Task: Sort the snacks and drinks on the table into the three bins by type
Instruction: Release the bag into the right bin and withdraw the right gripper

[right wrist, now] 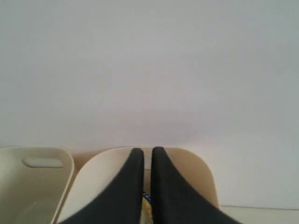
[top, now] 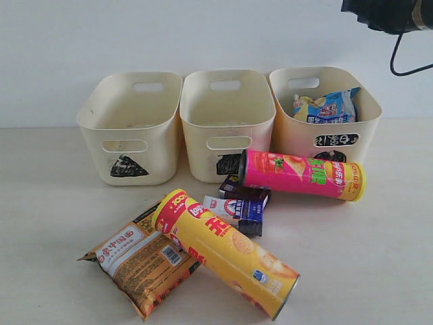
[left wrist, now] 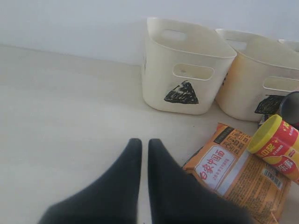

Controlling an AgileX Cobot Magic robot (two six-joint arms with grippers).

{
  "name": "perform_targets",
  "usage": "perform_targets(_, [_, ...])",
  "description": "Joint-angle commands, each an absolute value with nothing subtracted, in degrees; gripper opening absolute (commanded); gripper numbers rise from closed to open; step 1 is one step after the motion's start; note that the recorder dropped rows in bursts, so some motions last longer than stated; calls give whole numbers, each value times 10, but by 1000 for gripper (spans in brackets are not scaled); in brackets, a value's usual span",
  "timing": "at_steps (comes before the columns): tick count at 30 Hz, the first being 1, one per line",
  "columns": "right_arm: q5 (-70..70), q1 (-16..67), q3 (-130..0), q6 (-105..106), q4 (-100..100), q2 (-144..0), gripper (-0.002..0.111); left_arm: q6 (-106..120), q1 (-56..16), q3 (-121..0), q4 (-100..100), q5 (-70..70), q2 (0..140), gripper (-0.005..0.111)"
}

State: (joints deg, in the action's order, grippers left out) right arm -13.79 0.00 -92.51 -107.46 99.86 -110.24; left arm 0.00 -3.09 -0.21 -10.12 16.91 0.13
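Observation:
Three cream bins stand in a row: the triangle bin point(top: 128, 125), the square bin point(top: 226, 132) and the circle bin point(top: 298, 135). A blue noodle packet point(top: 326, 107) lies in the circle bin. On the table lie a pink chip tube point(top: 301, 175), a yellow chip tube point(top: 223, 250), an orange-brown noodle packet point(top: 139, 261) and small dark blue wrapped packets point(top: 242, 203). My left gripper point(left wrist: 145, 142) is shut and empty, well above bare table next to the orange-brown packet point(left wrist: 233, 172). My right gripper point(right wrist: 148, 150) is shut and empty above the circle bin point(right wrist: 198, 165).
A pale wall runs close behind the bins. The right arm's dark body point(top: 382, 13) and a cable hang at the upper right of the exterior view. Bare tabletop lies left of the orange-brown packet and right of the pink tube.

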Motion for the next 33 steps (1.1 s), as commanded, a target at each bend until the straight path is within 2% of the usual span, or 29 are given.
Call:
perform_targets(1, [-160,-1,-915,-1063,999,-1081,0,0,-29,0,-99,168,0,5])
perform_targets(8, [-33,-1,-787,-1048,999,-1020,0,0,-29,0,-99,168,0,5])
perform_targets(14, [230,-1,-657,-1034,955,-936,0,0,-29,0,-99,168,0,5])
perform_targets(16, [307,-1,-626,-978,913,-919,0,0,-29,0,-99,168,0,5])
perform_targets(18, [326,-1,-609,-871,864,-916,0,0,-29,0,-99,168,0,5])
perform_targets(20, [295,-1,-597,-708,766,-916,0,0,-29,0,-99,168,0,5])
perform_targets(24, [254,-1,-593,-321,372,-912,0,0,-29,0,-99,168,0,5])
perform_targets(27, [270,-1,-593,-115,131,-904,0,0,-29,0,-99,168,0,5])
perform_targets(30, [288,-1,-593,4,-6,-884,0,0,-29,0,-99,168,0,5])
perform_targets(33, [294,-1,-593,31,-48,-852,0,0,-29,0,-99,168,0,5])
